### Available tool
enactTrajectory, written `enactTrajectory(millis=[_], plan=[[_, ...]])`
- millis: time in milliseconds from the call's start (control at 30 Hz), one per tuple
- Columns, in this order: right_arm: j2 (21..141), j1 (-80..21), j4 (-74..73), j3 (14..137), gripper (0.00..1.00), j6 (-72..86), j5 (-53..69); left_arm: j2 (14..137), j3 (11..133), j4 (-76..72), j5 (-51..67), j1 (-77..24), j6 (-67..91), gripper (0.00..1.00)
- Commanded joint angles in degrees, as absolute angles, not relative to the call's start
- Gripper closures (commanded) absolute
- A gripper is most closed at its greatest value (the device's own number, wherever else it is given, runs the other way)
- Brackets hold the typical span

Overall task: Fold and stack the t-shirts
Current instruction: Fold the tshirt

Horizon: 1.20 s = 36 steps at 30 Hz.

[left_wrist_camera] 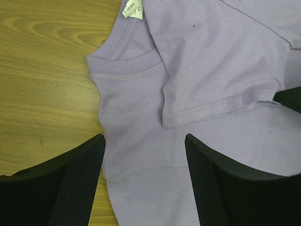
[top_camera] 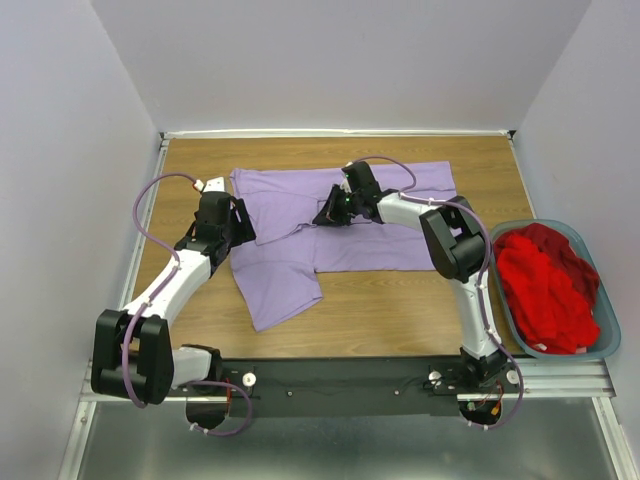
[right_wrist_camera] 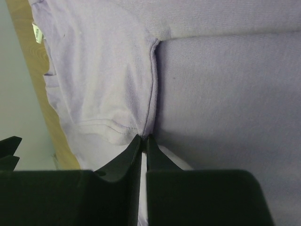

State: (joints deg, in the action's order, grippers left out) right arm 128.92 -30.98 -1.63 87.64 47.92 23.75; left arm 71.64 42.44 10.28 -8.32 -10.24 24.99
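One lavender t-shirt (top_camera: 370,250), pinched by right jaws; left jaws wide.

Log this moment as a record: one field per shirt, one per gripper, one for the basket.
lavender t-shirt: spread on the wooden table, a sleeve lying over the body, white neck label showing
red t-shirt: crumpled inside the basket
basket: teal-grey, at the table's right edge
left gripper: open, above the cloth beside the collar
right gripper: shut, tips apparently pinching a raised crease near the lavender shirt's middle
stack: not yet begun
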Motion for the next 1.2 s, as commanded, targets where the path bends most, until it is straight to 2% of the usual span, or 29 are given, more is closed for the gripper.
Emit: enactTrajectory(millis=[0, 167, 333, 567, 700, 1167], plan=[[128.4, -31.4, -1.3, 86.8, 0.89, 46.3, 23.6, 72.2, 42.8, 9.2, -8.9, -10.2, 24.3, 0.23], [126.9, -30.7, -1.4, 84.9, 0.94, 45.4, 23.7, 73.0, 43.0, 9.4, -8.4, -10.3, 24.2, 0.23], [125.4, -29.5, -1.4, 83.8, 0.95, 44.4, 24.3, 74.0, 42.9, 9.5, -7.3, -10.3, 24.0, 0.25], [125.5, -28.8, -1.8, 85.3, 0.95, 42.8, 27.2, 76.5, 42.9, 10.0, -2.8, -10.2, 24.4, 0.42], [126.1, -28.7, -2.0, 86.0, 0.95, 41.8, 27.5, 78.5, 43.6, 10.4, -0.9, -11.1, 27.1, 0.47], [125.6, -27.6, -5.1, 87.9, 0.95, 37.2, 27.1, 85.4, 48.5, 11.6, -5.0, -13.0, 28.7, 0.48]])
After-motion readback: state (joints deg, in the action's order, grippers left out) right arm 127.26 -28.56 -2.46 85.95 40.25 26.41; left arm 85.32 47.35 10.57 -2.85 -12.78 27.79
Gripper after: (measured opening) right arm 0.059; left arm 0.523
